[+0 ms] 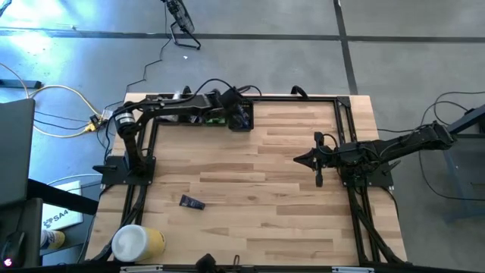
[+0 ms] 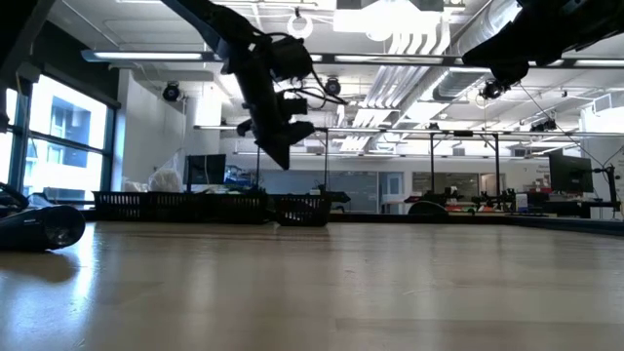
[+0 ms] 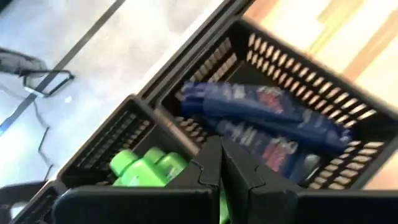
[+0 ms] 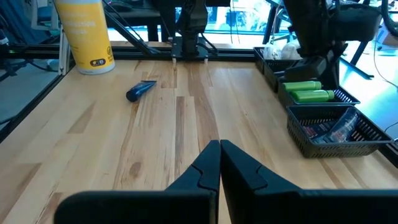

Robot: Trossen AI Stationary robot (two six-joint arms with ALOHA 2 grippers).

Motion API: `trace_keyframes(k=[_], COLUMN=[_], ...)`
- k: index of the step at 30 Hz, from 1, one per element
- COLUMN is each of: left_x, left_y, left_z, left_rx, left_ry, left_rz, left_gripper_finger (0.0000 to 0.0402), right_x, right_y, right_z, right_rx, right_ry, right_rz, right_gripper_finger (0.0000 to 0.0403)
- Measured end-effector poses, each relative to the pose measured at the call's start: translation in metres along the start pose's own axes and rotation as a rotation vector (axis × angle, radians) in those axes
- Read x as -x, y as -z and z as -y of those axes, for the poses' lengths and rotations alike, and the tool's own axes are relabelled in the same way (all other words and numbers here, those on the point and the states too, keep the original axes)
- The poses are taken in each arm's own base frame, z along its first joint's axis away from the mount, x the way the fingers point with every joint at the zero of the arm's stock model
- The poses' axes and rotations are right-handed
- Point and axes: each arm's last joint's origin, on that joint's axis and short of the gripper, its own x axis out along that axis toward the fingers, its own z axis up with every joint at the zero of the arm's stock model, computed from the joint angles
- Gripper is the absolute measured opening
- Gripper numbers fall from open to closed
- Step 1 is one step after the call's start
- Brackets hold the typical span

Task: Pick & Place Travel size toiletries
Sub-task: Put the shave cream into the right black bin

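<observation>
Tube (image 1: 192,202), dark and rounded, lies alone near the bench's (image 1: 288,189) left front; probably light, soft, slippery, best pinched mid-body. Left end effector (image 3: 221,163), pressed together and empty, hovers over far baskets (image 3: 323,99); right end effector (image 4: 219,163) likewise, mid-right.

A dark tube (image 1: 192,202) lies on my desk (image 1: 273,205), alone, well apart from the rest. Green bottles (image 3: 149,168) lie on their sides in one basket compartment (image 3: 106,146); beside them, what look like more dark tubes (image 3: 261,115) are heaped together.

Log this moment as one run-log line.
left gripper: shut, empty, over black basket | right gripper: shut, idle above table | dark blue tube: on table, unpicked
</observation>
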Motion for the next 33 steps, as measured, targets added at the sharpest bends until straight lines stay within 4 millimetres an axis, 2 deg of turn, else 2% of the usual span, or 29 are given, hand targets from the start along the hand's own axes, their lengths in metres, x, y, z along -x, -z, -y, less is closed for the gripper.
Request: trace_keyframes(k=[8, 17, 24, 33], left_x=[0.012, 0.027, 0.056, 0.097], left_y=[-0.006, 0.000, 0.014, 0.026], left_z=[0.031, 0.061, 0.109, 0.160], left_rx=[-0.017, -0.078, -0.281, -0.354], left_ry=[0.155, 0.322, 0.466, 0.605], left_rz=[0.099, 0.098, 0.160, 0.324], left_gripper_finger=[0.0000, 0.0000, 0.0000, 0.0000], right_x=[0.000, 0.000, 0.000, 0.000], right_y=[-0.001, -0.002, -0.004, -0.004], right_z=[0.000, 0.000, 0.000, 0.000], right_rx=[-0.004, -0.083, -0.089, -0.092], right_ry=[-0.001, 0.001, 0.004, 0.003], right_rz=[0.009, 0.024, 0.037, 0.045], right_gripper_finger=[0.0005, 0.0005, 0.0005, 0.0005])
